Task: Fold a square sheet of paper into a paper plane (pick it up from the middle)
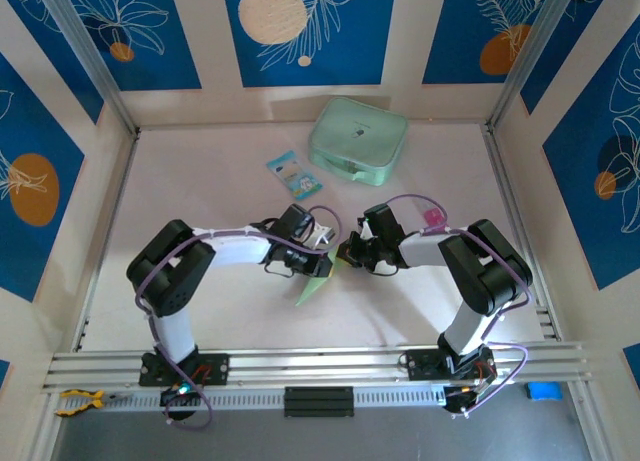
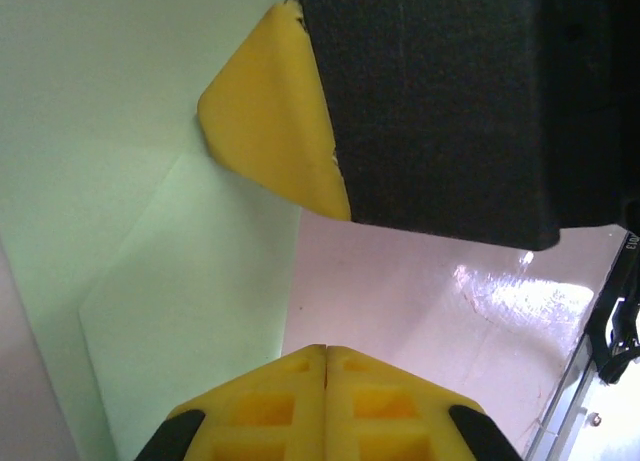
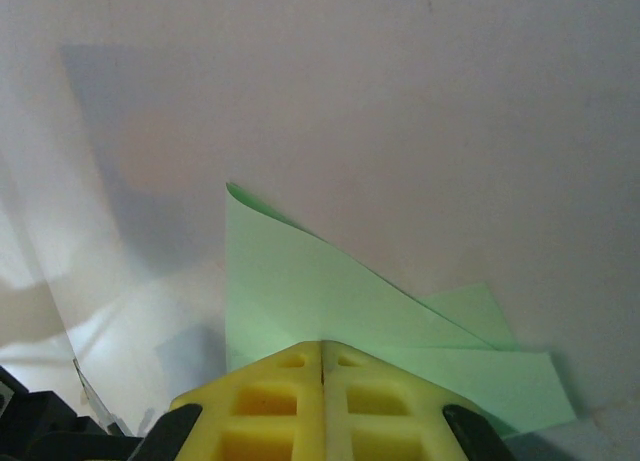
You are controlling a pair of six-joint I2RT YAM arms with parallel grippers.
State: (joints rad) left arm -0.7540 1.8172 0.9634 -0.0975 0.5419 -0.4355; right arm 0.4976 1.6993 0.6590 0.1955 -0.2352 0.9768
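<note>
**Creased green sheet between two tools at mid-desk**

At the far left of the near rail lies a small yellow-handled item point(image 1: 80, 402), too small to name. The desk point(image 1: 200, 191) is smooth and glossy, a pale pinkish white that mirrors the light.

The left tool point(image 2: 325, 366) has yellow moulded plastic fingers with rectangular recesses, and they are pressed flat together along one straight seam. The edge of the sheet of paper point(image 1: 314, 285) runs down to their left side. Whether they nip it cannot be told.

The sheet is thin, matte and pale green, plain and unmarked. It is creased into overlapping layers with a pointed outline. From above it sits between the two tools near the middle of the desk, its narrow tip slanting toward the near left.

Farther back lies a small flat packet point(image 1: 294, 174), printed in blue and white, its writing too small to read. Just to its right is a thick mint-green case point(image 1: 357, 138) with rounded corners and a zip line. It carries one tiny dark mark that cannot be read.

The right tool point(image 3: 322, 353) has the same yellow fingers under a matte black housing. They are closed on the sheet, whose folded layers fan out from behind the fingertips.

A small blue object point(image 1: 545, 391) lies by the rail at the far right.
</note>
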